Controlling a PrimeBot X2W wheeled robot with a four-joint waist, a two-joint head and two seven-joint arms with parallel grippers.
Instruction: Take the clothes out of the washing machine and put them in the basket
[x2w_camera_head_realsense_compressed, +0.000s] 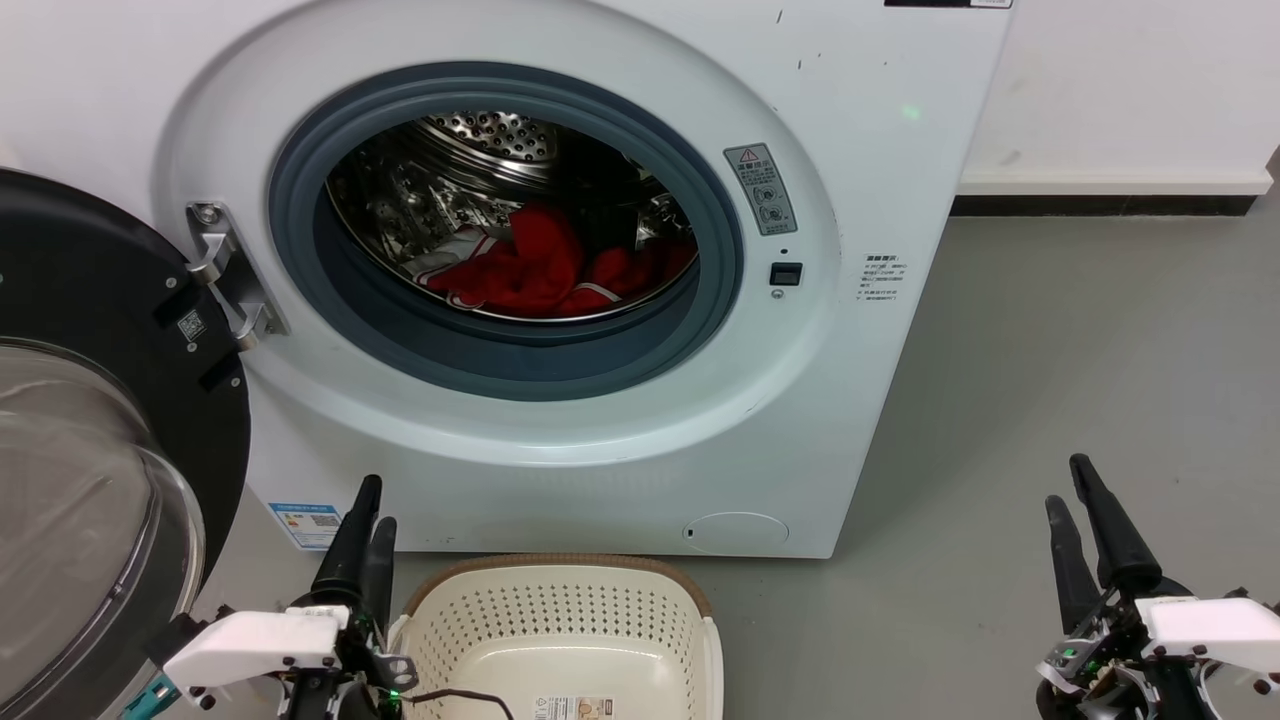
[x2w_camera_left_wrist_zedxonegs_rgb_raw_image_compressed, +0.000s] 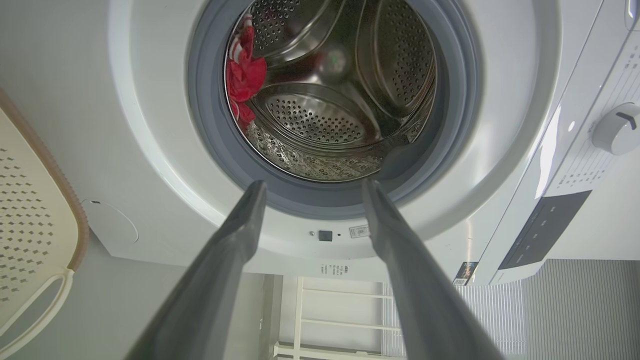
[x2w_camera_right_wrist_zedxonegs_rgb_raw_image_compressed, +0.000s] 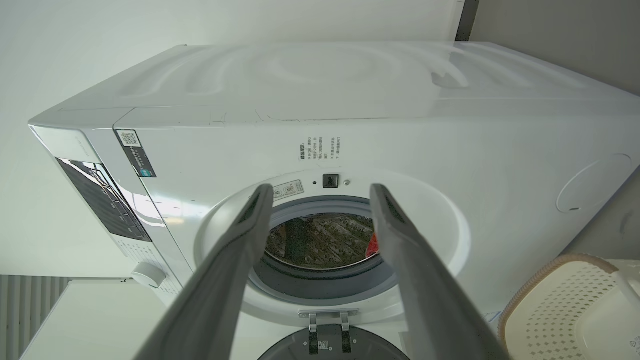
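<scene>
Left pincer (x2w_camera_head_realsense_compressed: 378, 502) and right pincer (x2w_camera_head_realsense_compressed: 1068, 482) both open, empty, either side of basket (x2w_camera_head_realsense_compressed: 560, 590) on floor (x2w_camera_head_realsense_compressed: 1050, 380); red clothes (x2w_camera_head_realsense_compressed: 540, 270) lie in washing machine (x2w_camera_head_realsense_compressed: 560, 470) drum (x2w_camera_head_realsense_compressed: 480, 135), door (x2w_camera_head_realsense_compressed: 90, 300) open.

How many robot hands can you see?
2. The left gripper is at the lower left beside the basket; the right gripper is at the lower right above the floor.

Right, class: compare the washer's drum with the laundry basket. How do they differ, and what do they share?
The drum is shiny steel; the basket is cream plastic with a brown rim. The drum holds the red clothes; the basket's visible part holds none. The drum opens forward; the basket opens upward. Both have perforated walls.
</scene>
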